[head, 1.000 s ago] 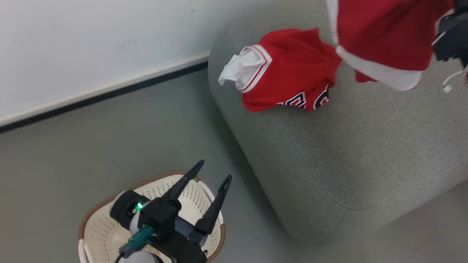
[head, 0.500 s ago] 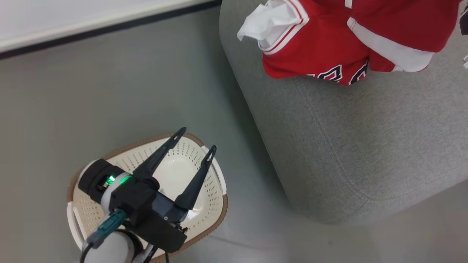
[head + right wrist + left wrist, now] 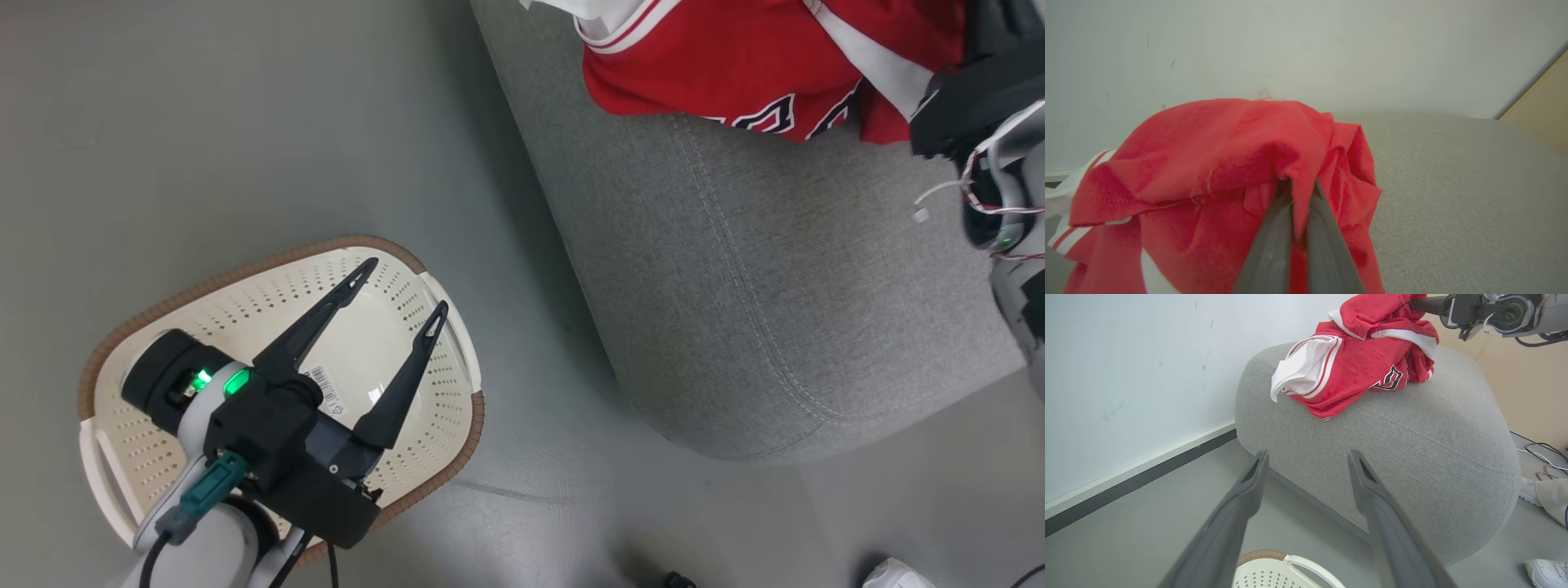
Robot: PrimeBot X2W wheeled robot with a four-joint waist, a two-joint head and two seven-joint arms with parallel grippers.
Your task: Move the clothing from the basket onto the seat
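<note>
The cream basket [image 3: 122, 343] stands on the floor at the lower left, with a barcode label inside and no cloth in it. My left gripper [image 3: 402, 287] hovers over it, open and holding nothing. The grey seat [image 3: 775, 286] takes up the right side. On its far end lies the red lettered garment [image 3: 694, 73] with its striped white cuff [image 3: 1298, 367]. The second red garment [image 3: 1229, 139] rests draped against and over it, with my right gripper [image 3: 1298, 185] shut on a fold of it.
A white wall with a dark baseboard [image 3: 1126, 486] runs behind the seat. Cables [image 3: 1543, 455] and a white shoe [image 3: 1547, 571] lie on the grey floor to the seat's right. A tan panel [image 3: 1527, 375] stands beyond.
The head camera has tilted down, shifting the whole picture. The right gripper's garment, hanging apart a second ago, now rests against the lettered one. The left gripper stays open over the basket.
</note>
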